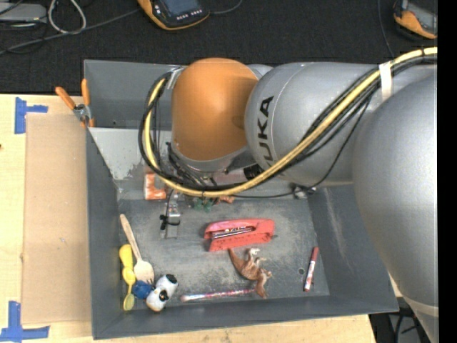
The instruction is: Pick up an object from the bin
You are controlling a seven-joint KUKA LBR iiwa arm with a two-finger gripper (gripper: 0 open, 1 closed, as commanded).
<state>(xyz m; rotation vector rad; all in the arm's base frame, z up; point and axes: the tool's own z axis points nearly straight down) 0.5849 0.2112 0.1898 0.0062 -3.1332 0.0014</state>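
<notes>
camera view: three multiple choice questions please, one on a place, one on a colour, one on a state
1. Where in the bin does the red pen lie? A) by the left wall B) near the right wall C) back left corner
2. What colour is the stapler-like thing mid-bin? A) red B) green C) white
3. How is the wooden spoon? A) upright B) lying flat C) hanging over the rim
Answers: 1 B, it lies beside the right wall; 2 A, its body is red; 3 B, it rests on the floor.

A robotics lab: KUKA arm point(307, 91) over grey metal bin point(100, 263), control pendant point(171, 6) behind
</notes>
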